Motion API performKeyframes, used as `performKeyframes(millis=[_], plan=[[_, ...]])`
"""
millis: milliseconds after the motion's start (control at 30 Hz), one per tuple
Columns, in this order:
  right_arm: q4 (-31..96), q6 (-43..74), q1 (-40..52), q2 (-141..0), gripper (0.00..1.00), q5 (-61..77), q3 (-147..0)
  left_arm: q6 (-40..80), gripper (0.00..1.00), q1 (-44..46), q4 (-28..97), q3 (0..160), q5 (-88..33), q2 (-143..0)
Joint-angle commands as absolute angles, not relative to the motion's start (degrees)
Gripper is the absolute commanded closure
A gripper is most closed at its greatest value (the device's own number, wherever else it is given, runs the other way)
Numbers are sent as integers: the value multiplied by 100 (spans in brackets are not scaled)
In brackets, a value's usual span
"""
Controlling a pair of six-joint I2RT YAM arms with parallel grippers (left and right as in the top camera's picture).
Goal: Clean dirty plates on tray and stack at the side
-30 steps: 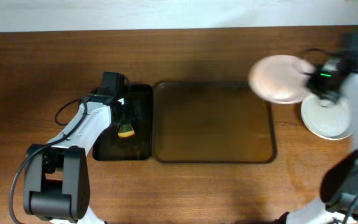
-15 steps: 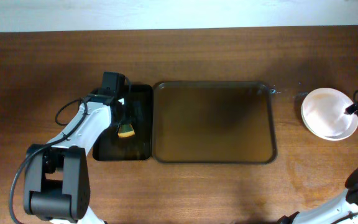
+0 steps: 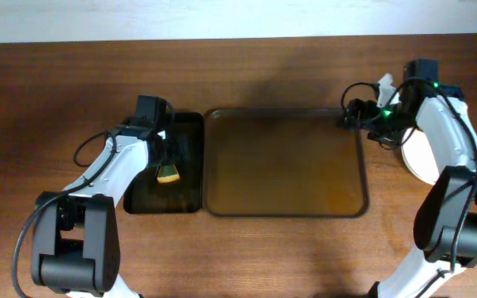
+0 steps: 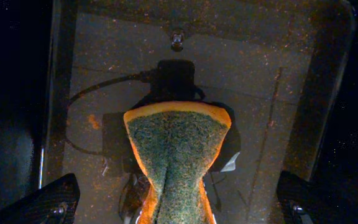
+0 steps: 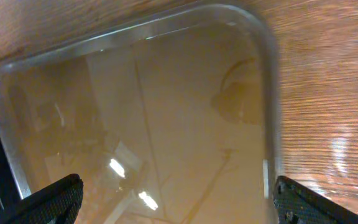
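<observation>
Your tray (image 3: 284, 161) lies bare, with the black bin (image 3: 185, 194) just beside its left edge. The plates (image 3: 412, 159) sit stacked on the table to its right, partly under your right arm. The right gripper (image 3: 356, 116) hovers at the tray's far right corner, fingers spread wide and holding nothing. A careless swing could knock the stack. The left gripper (image 3: 164, 156) pinches the sponge (image 4: 176, 155) over the bin.

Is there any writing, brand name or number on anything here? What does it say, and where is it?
No text can be read.
The tray, the sponge, the white plates, the left arm and the right arm show no legible words, labels or numbers.
</observation>
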State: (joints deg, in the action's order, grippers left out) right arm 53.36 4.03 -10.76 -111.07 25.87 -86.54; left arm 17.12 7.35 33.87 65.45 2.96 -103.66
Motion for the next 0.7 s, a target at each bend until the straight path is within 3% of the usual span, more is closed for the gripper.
performKeyframes(millis=[0, 400, 567, 667], plan=[[5349, 322, -939, -11087, 2, 2633, -8700, 1710, 0, 696, 3387, 6512, 274, -10381], [5290, 322, -617, -11054, 2, 2633, -8700, 1710, 0, 701, 3387, 6512, 274, -10381], [5290, 322, -47, -9848, 2, 2633, -8700, 1710, 0, 701, 3387, 6512, 274, -10381], [5306, 322, 40, -8442, 2, 1898, -8700, 1710, 0, 701, 3387, 6512, 274, -10381]])
